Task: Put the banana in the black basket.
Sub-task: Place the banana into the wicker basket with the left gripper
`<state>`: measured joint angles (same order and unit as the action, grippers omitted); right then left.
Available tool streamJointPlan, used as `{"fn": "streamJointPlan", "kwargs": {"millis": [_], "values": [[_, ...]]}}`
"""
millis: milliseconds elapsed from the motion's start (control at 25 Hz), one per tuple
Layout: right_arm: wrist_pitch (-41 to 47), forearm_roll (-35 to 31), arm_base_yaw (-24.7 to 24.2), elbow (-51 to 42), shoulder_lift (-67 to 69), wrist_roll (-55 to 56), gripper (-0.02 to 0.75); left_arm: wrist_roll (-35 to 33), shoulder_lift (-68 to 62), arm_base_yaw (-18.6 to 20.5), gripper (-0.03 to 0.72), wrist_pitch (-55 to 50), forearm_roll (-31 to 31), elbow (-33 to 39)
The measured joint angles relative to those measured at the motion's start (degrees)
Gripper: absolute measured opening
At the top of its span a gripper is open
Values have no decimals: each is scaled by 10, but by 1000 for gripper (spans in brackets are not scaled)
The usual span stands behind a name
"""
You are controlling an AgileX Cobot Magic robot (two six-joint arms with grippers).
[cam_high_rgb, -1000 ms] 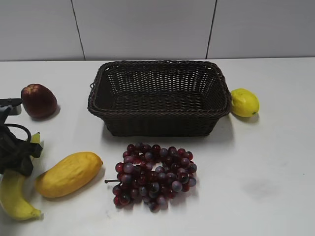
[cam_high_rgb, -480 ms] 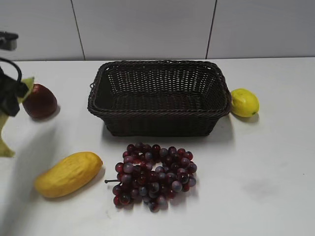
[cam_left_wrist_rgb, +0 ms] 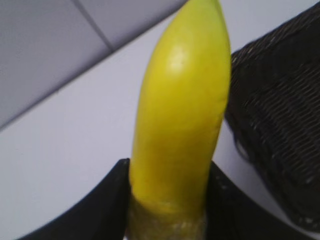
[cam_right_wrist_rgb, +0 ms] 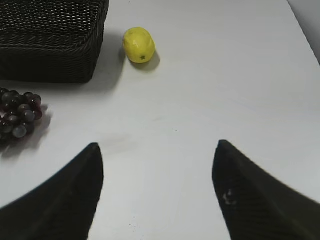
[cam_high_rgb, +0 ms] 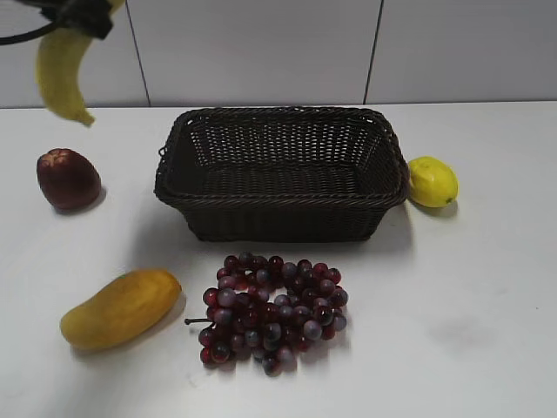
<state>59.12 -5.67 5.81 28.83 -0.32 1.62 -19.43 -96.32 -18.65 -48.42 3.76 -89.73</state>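
Note:
The yellow banana hangs high in the air at the top left of the exterior view, held by my left gripper, which is shut on its upper end. In the left wrist view the banana fills the middle between the black jaws. The black basket stands at the table's middle back, empty; its corner shows in the left wrist view and in the right wrist view. My right gripper is open and empty above bare table.
A plump yellow mango lies front left. Red grapes lie in front of the basket and show in the right wrist view. A dark red apple sits left. A lemon sits right of the basket and shows in the right wrist view.
My left gripper has lifted the banana from the table at the front left, up and back to high above the apple. The right arm has not moved.

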Motion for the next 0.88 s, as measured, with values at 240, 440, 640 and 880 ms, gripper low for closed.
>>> {"fn": "streamJointPlan", "kwargs": {"millis": [240,440,640,880], "values": [[0,0,0,0,0,0,519,-70,-7,-87,403,139,-4,-10],[0,0,0,0,0,0,519,-126,-47,-153,403,223,-59,-10],[0,0,0,0,0,0,519,-134,-105,-202,403,260,-120,-10],[0,0,0,0,0,0,519,-135,-172,-227,403,268,-199,-10]]}}
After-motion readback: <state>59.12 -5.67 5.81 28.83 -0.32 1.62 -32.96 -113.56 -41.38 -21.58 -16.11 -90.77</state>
